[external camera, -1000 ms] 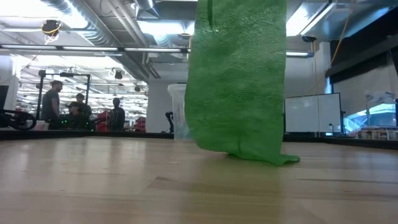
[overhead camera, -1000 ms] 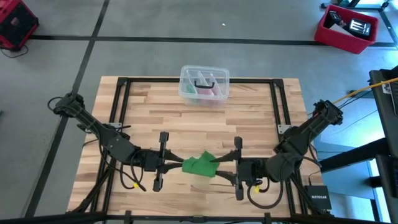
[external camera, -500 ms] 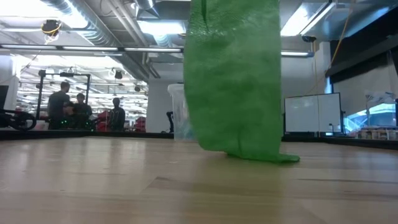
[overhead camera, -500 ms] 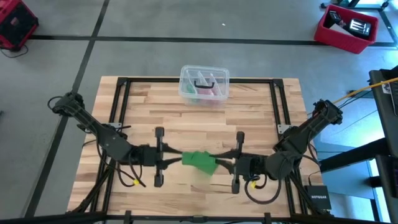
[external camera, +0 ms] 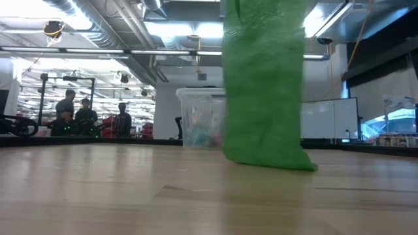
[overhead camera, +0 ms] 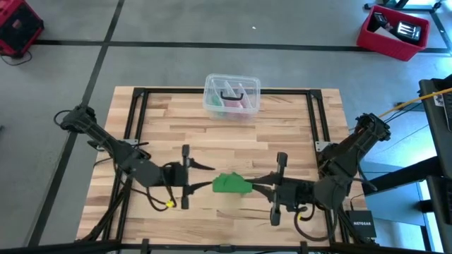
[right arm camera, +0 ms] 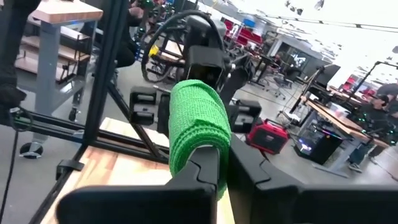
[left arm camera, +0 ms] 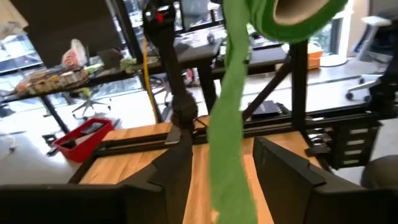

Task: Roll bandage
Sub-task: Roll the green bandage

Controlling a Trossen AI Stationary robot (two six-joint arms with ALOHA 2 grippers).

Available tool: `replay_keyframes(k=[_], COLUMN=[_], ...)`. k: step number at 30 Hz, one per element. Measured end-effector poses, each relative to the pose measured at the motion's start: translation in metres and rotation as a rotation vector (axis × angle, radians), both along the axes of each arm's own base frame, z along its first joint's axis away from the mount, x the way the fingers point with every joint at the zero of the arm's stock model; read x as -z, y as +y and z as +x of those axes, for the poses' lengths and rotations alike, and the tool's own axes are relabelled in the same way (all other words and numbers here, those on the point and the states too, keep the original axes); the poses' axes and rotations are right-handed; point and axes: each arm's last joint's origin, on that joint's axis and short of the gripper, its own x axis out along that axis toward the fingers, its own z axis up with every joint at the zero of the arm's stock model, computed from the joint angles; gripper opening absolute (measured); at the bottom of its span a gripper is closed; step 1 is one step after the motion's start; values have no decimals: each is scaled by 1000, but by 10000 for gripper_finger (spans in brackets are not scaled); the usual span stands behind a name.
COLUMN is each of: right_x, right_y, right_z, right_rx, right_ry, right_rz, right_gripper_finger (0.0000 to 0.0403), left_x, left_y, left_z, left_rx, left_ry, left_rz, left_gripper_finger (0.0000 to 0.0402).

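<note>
The bandage (overhead camera: pixel 232 185) is a bright green roll held a little above the middle of the table's near half. Its loose strip (external camera: pixel 264 85) hangs straight down, and the strip's lower end (external camera: pixel 287 163) rests on the wood. My right gripper (overhead camera: pixel 256 187) is shut on the roll (right arm camera: pixel 196 124) from the table's right side. My left gripper (overhead camera: pixel 201 180) stands open just left of the bandage. In its wrist view the strip (left arm camera: pixel 227 124) hangs beyond its spread fingers (left arm camera: pixel 180 168), touching neither, with the roll's cardboard core (left arm camera: pixel 301 9) above. My right gripper grips the roll's near part (right arm camera: pixel 199 146), with green cloth bulging over and beside its shut fingers (right arm camera: pixel 208 165). The roll itself hides which wall they pinch. The fingers come level from the table's right. The roll is lifted clear; the strip hangs slack below it, its end on the table.
A clear plastic box (overhead camera: pixel 232 95) with pink and dark items stands at the table's far edge, also seen behind the strip as the clear box (external camera: pixel 199 117). Black frame rails (overhead camera: pixel 134 120) run along the table's left and right sides. People (external camera: pixel 85 117) stand far off in the room.
My left gripper has opened and let go of the bandage. My right gripper has carried the roll toward the table's right edge. The hanging strip has swung right with it, its lower end staying on the table.
</note>
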Motion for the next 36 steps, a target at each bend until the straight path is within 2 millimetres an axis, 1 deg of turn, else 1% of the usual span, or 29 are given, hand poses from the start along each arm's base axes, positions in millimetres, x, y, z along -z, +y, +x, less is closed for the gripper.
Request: replay_keyframes(k=[3, 6, 10, 15, 21, 24, 29, 30, 33, 36], right_x=[0, 0, 1, 1, 4, 4, 3, 3, 2, 1], right_y=[0, 0, 0, 0, 2, 1, 1, 1, 1, 1], right_z=[0, 0, 0, 0, 3, 4, 4, 4, 4, 4], right_rx=[0, 1, 1, 1, -3, -1, 9, 14, 16, 15], right_ry=[1, 0, 6, 6, 13, 14, 5, 3, 0, -14], right_rz=[-1, -1, -10, -12, -21, -21, -21, -21, -19, -13], right_gripper_finger=[20, 20, 15, 21, 16, 17, 15, 15, 15, 15], left_x=[7, 9, 10, 10, 6, 6, 7, 8, 12, 14], left_y=[2, 6, 7, 13, 17, 17, 18, 18, 17, 14], left_z=[11, 18, 25, 31, 35, 35, 35, 35, 33, 29], left_rx=[-16, -29, 98, 90, 77, 76, 61, 45, -45, -113], left_ry=[11, 3, -15, -22, -76, -68, -60, -53, -22, 0], left_rz=[14, 11, -19, -21, -6, 3, 7, 9, 25, 48], left_gripper_finger=[158, 156, 155, 155, 152, 125, 19, 11, 12, 3])
